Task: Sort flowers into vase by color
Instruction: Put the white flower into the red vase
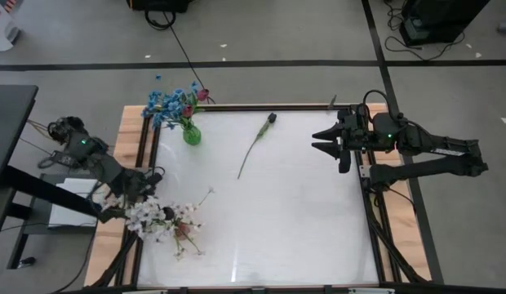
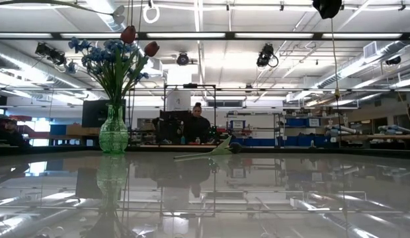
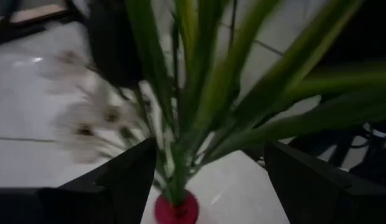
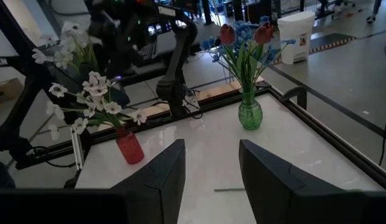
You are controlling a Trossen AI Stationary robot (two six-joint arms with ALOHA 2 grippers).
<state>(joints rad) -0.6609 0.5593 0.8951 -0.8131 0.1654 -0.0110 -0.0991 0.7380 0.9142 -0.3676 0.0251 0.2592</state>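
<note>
Now most flowers are in vases. The green vase (image 1: 192,134) holds blue flowers (image 1: 165,104) and red tulips (image 4: 227,33). The red vase (image 4: 129,148) holds the white flowers (image 1: 159,217). One dark-bud flower (image 1: 255,144) lies flat mid-table, so it is probably the last job. The left gripper (image 1: 147,181) sits wide open over the red vase, holding nothing. The right gripper (image 1: 325,140) waits open by the table's right edge.

A robotics lab or workshop, it seems: strip lights (image 2: 258,34) on an open ceiling, shelving (image 2: 311,129) with blue bins, cables (image 1: 175,37) across the floor, a person (image 2: 196,124) at a desk behind the worktop (image 1: 302,204).
</note>
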